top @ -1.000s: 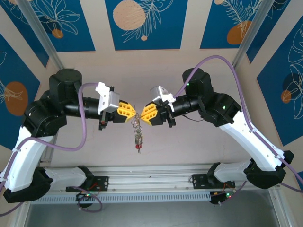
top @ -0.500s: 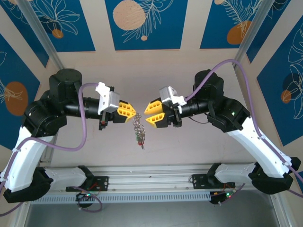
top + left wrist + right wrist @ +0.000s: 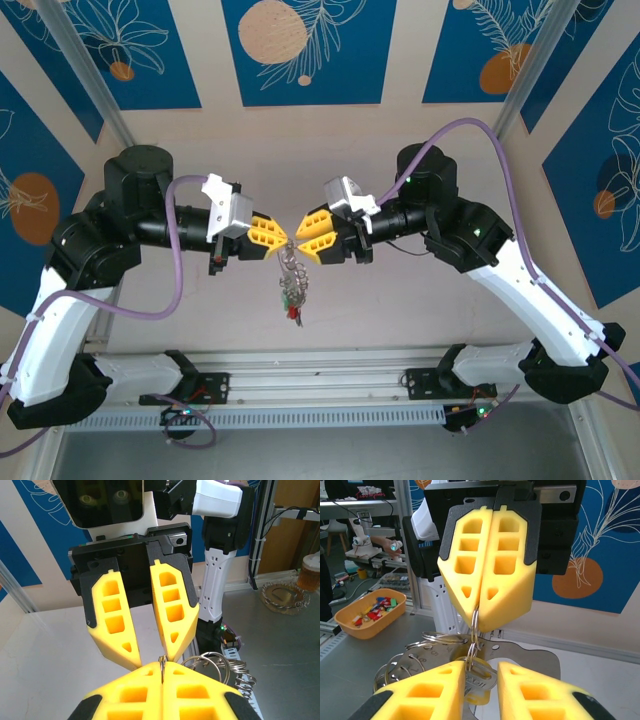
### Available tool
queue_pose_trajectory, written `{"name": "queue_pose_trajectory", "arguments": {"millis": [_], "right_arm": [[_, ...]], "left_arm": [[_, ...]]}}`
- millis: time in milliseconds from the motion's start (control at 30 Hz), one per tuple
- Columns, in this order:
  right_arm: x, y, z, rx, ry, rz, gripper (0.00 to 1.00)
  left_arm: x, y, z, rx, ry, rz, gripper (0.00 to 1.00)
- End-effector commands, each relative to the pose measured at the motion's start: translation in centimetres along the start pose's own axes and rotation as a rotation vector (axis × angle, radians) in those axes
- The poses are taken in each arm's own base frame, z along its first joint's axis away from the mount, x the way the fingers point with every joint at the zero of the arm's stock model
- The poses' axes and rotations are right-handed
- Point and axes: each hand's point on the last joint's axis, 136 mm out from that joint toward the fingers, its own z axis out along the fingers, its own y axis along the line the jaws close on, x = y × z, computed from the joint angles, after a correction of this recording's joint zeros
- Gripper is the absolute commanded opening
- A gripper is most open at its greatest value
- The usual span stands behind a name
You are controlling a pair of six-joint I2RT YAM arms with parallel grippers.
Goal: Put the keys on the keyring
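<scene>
My left gripper (image 3: 284,238) is shut on the thin silvery keyring (image 3: 288,252), held in mid-air above the table. In the left wrist view the keyring (image 3: 162,664) pokes edge-on out of my shut left gripper (image 3: 162,669), with more silvery loops (image 3: 220,661) hanging beside it. Below the ring dangles the bunch of keys (image 3: 292,292) with a red tag at its lowest point. My right gripper (image 3: 302,237) faces the left one, open. In the right wrist view a yellow-tagged key (image 3: 482,676) hangs between the spread fingers of the right gripper (image 3: 482,666), under the keyring (image 3: 475,622).
An orange tray (image 3: 350,625) of small coloured pieces sits on the grey bench behind the left arm. A flat metal plate (image 3: 540,659) with holes hangs among the keys. A glass (image 3: 310,572) and a wire dish (image 3: 282,596) stand on the bench. An aluminium rail (image 3: 320,385) runs along the near edge.
The right gripper drew back to the right and opened, then came back in, open, close to the left gripper. The hanging keys swung slightly. The left gripper stayed put.
</scene>
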Motion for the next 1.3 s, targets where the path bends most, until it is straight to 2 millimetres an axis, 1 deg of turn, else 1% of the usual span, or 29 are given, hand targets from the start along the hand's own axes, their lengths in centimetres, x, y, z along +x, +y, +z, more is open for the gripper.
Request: {"name": "queue_pose_trajectory", "arguments": {"millis": [0,167,467,567,767,1133,1267], "right_arm": [[-1.3,0.7,-0.2,-0.027,-0.029,-0.02,0.21],[-1.2,0.5,0.1,-0.035,-0.025,-0.011,0.15],[-1.2,0.5,0.3,-0.042,-0.023,-0.009,0.0],[-0.9,0.5,0.5,-0.044,-0.015,-0.002,0.0],[-0.1,-0.4,1.1,-0.032,0.018,0.035,0.0],[-0.2,-0.8,1.2,-0.017,0.022,0.044,0.0],[-0.3,-0.6,0.8,-0.003,0.019,0.023,0.11]], "left_arm": [[-1.6,-0.8,-0.5,0.023,-0.054,0.045,0.0],[-1.7,-0.8,-0.6,0.021,-0.057,0.046,0.0],[-1.6,-0.9,-0.7,0.015,-0.06,0.05,0.0],[-1.7,-0.9,-0.7,0.019,-0.066,0.051,0.0],[-1.9,-1.1,-0.7,0.029,-0.077,0.057,0.0],[-2.2,-1.4,-1.0,0.033,-0.087,0.062,0.0],[-2.3,-1.4,-1.1,0.028,-0.085,0.064,0.0]]}}
